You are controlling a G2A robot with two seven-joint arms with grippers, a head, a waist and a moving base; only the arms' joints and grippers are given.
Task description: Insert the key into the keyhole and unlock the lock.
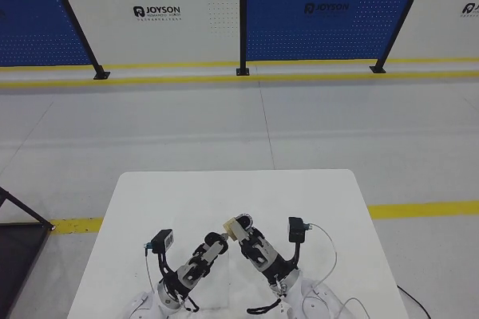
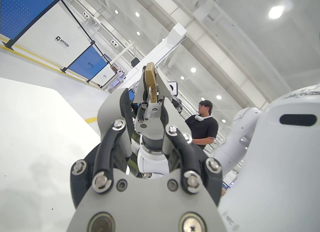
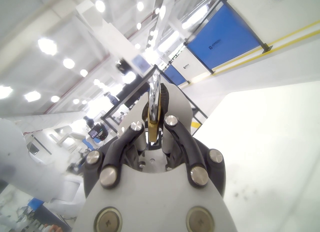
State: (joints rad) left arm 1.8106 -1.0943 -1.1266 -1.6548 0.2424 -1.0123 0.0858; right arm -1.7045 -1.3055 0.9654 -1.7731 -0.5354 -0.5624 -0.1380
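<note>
R gripper (image 1: 238, 226) clamped lock (image 3: 153, 128) over table (image 1: 223, 191) near edge, well inboard of side edges; L gripper (image 1: 215, 238) just beside lock, fingers apart.

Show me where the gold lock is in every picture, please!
Top view: the lock is low in the middle, above the table.
Left wrist view: the lock is near the picture's middle, against the ceiling.
Right wrist view: the lock is in the centre, clamped in the right gripper, shiny shackle pointing toward the camera.
Shared landmark: the white table, seen in all three.
</note>
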